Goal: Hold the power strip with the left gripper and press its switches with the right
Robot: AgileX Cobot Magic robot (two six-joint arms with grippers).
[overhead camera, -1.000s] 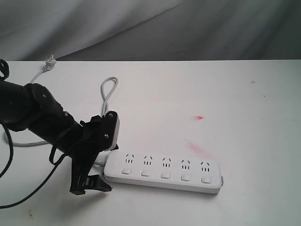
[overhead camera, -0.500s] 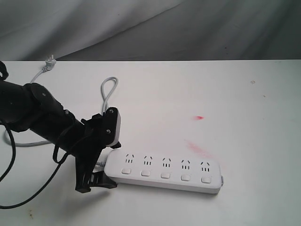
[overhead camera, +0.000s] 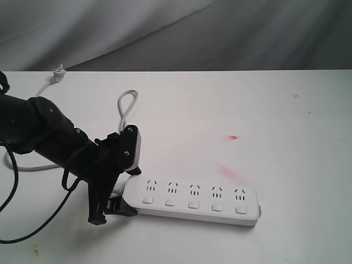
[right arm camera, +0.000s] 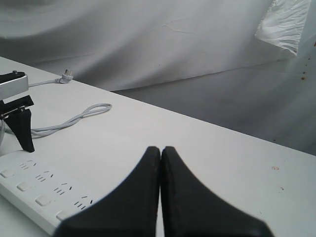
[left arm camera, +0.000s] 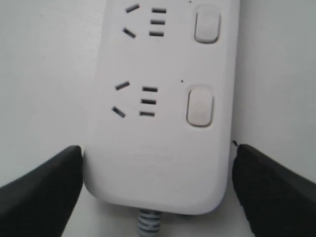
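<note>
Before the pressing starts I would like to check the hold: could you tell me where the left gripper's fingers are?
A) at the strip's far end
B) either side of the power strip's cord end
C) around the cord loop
B: the left gripper has its fingers flanking the power strip at the end where its cord leaves.

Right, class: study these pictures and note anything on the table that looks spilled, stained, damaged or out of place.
Two reddish marks stain the table: a small bright red spot and a fainter pink streak beside the power strip. They look like smears or spills. The strip seems undamaged.
</note>
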